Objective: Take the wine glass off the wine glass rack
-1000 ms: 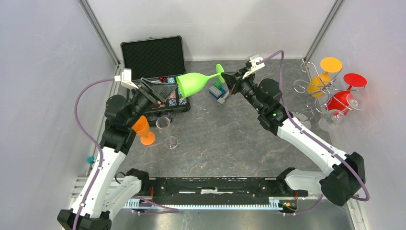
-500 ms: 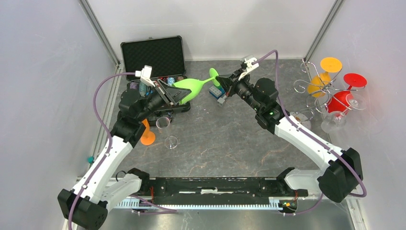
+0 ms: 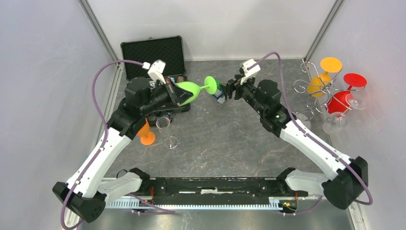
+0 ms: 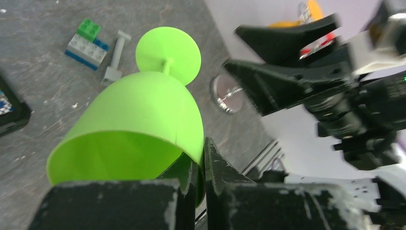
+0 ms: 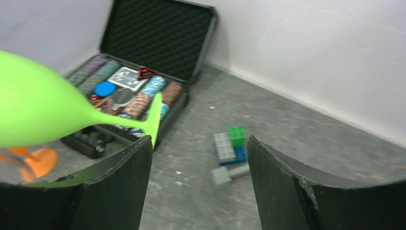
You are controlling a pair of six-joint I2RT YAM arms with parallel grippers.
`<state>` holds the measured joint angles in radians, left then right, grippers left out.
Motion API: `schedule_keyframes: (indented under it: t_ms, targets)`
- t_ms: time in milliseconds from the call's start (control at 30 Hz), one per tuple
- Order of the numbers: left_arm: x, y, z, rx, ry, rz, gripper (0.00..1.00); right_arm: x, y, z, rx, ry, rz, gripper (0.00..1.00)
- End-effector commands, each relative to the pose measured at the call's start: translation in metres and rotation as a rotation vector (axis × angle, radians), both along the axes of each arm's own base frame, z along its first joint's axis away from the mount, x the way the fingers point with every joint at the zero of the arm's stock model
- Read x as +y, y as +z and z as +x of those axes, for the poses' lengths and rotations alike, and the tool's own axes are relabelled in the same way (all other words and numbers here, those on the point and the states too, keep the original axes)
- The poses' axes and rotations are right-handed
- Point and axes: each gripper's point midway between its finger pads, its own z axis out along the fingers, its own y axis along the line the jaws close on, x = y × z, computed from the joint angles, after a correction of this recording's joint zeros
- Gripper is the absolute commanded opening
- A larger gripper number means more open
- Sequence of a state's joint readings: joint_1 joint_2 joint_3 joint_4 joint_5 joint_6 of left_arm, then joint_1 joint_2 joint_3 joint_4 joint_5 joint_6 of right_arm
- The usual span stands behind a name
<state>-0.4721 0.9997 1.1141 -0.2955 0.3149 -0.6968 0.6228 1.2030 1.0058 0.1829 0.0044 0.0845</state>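
I now have the green wine glass [image 3: 189,91] in the left gripper [image 3: 178,96]. Its fingers are pressed together on the wall of the bowl at the rim, one inside and one outside, as the left wrist view shows plainly [image 4: 201,163]. A second ago those fingers stood spread around the bowl without gripping. The right gripper [image 3: 229,90], which then pinched the foot of the glass, has let go. Its fingers are now spread wide [image 5: 200,143], with the round foot just in front of its left finger and, from overhead, a small gap between them.

The glass lies on its side in the air above the table [image 3: 230,139]. Its bowl points to the left arm and its foot to the right arm. It has shifted only a little since the earlier picture and now hangs over the near edge of the open black case [image 3: 153,57]. It is well apart from the wine glass rack [image 3: 301,86] at the far right of the table. The rack has not changed: orange and red glasses are on its hooks as before. The toy blocks [image 3: 219,93] lie below the right gripper. An orange glass [image 3: 145,134] stands by the left arm, where it was earlier.
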Motion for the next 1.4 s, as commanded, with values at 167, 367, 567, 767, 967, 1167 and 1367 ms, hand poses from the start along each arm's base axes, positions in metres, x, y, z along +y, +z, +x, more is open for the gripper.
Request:
schedule_keyframes:
  t_ms: [167, 367, 567, 767, 967, 1167, 1367]
  targets:
    - [-0.002, -0.088, -0.027, 0.151, -0.15, 0.632, 0.02, -0.097, 0.043, -0.014, -0.14, -0.354, -0.204, 0.78]
    - [-0.009, -0.134, -0.032, 0.249, -0.22, 0.877, 0.02, -0.15, 0.066, -0.035, -0.172, -0.54, -0.262, 0.79]
    - [-0.011, -0.171, -0.034, 0.321, -0.276, 1.07, 0.03, -0.185, 0.083, -0.058, -0.189, -0.648, -0.254, 0.8]
    - [-0.014, -0.187, -0.034, 0.347, -0.316, 1.144, 0.02, -0.201, 0.085, -0.069, -0.183, -0.694, -0.253, 0.8]
    - [-0.009, -0.197, -0.04, 0.374, -0.334, 1.168, 0.07, -0.205, 0.081, -0.07, -0.176, -0.705, -0.301, 0.83]
    - [-0.002, -0.204, -0.04, 0.39, -0.324, 1.203, 0.2, -0.216, 0.086, -0.077, -0.175, -0.749, -0.318, 0.86]
    - [-0.006, -0.181, -0.037, 0.335, -0.302, 1.157, 0.4, -0.23, 0.102, -0.084, -0.159, -0.797, -0.356, 0.87]
